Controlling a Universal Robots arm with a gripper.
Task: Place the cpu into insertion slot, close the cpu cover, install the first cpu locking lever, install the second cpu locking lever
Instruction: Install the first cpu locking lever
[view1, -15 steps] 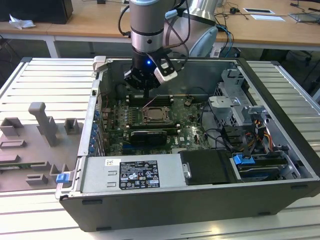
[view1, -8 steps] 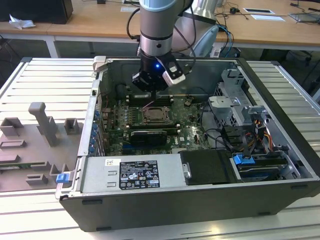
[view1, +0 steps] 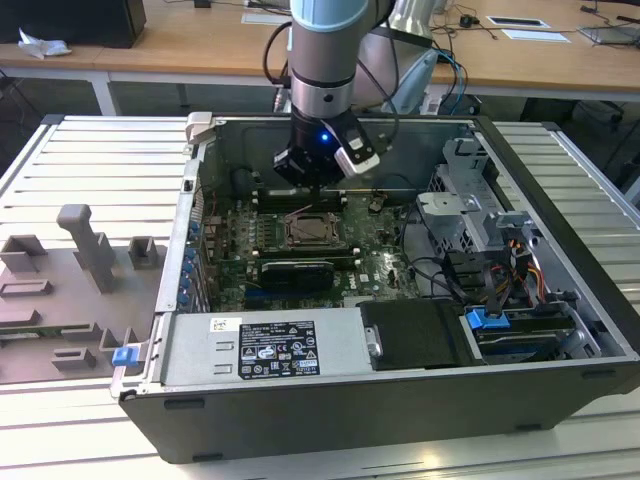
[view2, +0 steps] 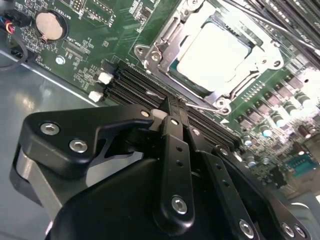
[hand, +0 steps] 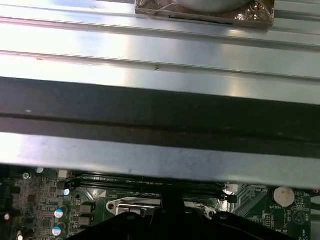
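Note:
The cpu (view2: 215, 52) lies in the insertion slot (view1: 313, 232), its silver top showing through the cpu cover (view2: 167, 37), which is folded flat over it. My gripper (view2: 171, 104) hangs low at the slot's edge beside the black memory slots (view2: 130, 82), fingers together. Its tips sit right at a thin wire locking lever (view2: 202, 106) along the cover's side; they do not pinch it. In the exterior view the gripper (view1: 318, 188) stands just behind the slot.
The open computer case (view1: 560, 150) surrounds the board. A black graphics card (view1: 295, 270) and power supply (view1: 260, 345) lie in front of the slot, a drive cage (view1: 470, 200) on the exterior view's right. A grey fixture (view1: 85, 265) is outside.

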